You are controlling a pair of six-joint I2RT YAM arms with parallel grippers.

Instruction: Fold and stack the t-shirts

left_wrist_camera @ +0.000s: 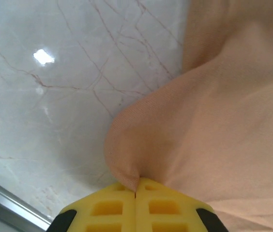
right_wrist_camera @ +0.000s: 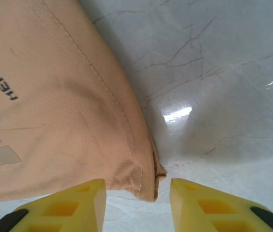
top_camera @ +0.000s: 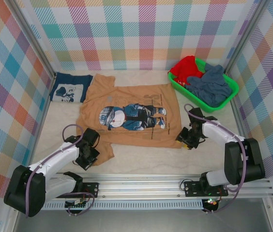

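— So, what does the work sit on?

— A glossy, pale table [top_camera: 141, 162] veined like marble. Plaid walls [top_camera: 146, 29] close three sides, and a metal rail [top_camera: 175, 186] runs along the 6 o'clock edge.

— Take me across from the left.

— At 10 o'clock a navy tee [top_camera: 70, 88] lies folded against the left wall, white graphic up. At 7 o'clock the left gripper [top_camera: 90, 153] is down on the near left corner of the tan-orange tee [top_camera: 127, 137]. Its yellow fingers [left_wrist_camera: 105, 208] meet with no gap and pinch a peak of that cloth.

— And the tee itself?

— It is spread flat in the middle, print up, collar toward 9 o'clock and hem toward 3. Its far sleeve lies just beside the navy tee.

— The right side?

— At 4 o'clock the right gripper [top_camera: 187, 140] stands with its jaws apart. The hem's near corner lies between the fingers [right_wrist_camera: 68, 203], gripped by neither.

— Where is there room?

— Bare marble shows in a strip from the tee to the rail between the arms, and again toward 3 o'clock. At 1 o'clock a green basket [top_camera: 175, 83] holds a red cloth [top_camera: 185, 67] and a grey-blue cloth [top_camera: 211, 87], near the right wall.
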